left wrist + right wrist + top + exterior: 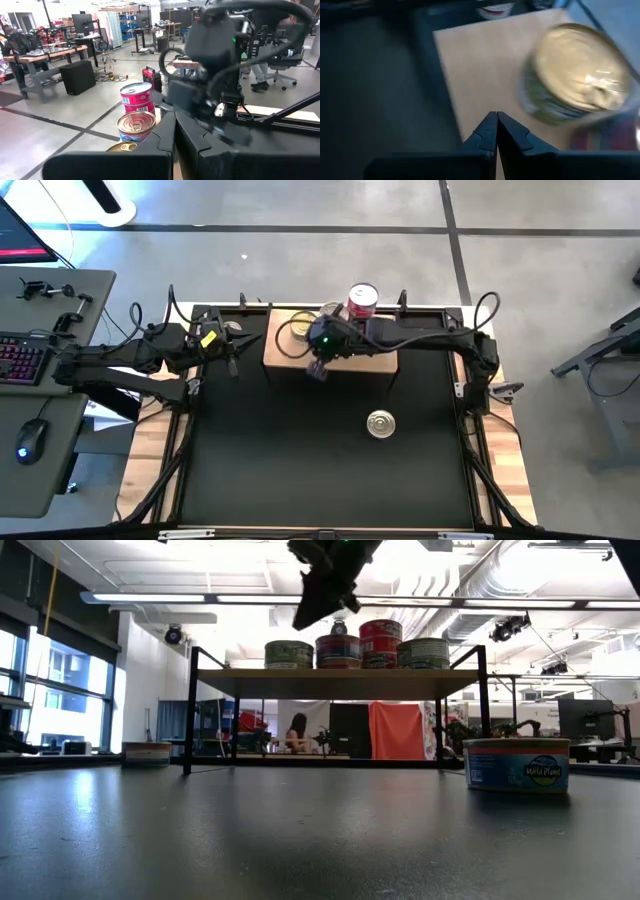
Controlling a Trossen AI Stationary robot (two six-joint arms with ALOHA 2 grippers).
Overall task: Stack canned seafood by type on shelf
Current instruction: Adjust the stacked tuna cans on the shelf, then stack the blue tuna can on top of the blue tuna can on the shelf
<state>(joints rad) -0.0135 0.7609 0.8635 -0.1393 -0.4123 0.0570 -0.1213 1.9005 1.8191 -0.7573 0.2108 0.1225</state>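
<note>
The shelf (352,364) is a light wooden board on thin black legs (190,710) at the far side of the black mat. Several tins stand on it: a gold-lidded one (297,330) (575,75), a red-sided stack (362,300) (136,97) and others (424,652). One tin with a blue label (380,423) (516,764) stands alone on the mat. My right gripper (318,370) (496,131) is shut and empty, raised above the shelf's near edge (322,590). My left gripper (232,358) (175,131) is shut and empty, left of the shelf.
The mat (300,460) lies in a black frame (150,450). A desk with keyboard (20,355) and mouse (30,440) stands left of the table. My right arm (220,45) fills much of the left wrist view. A person (297,732) sits far behind.
</note>
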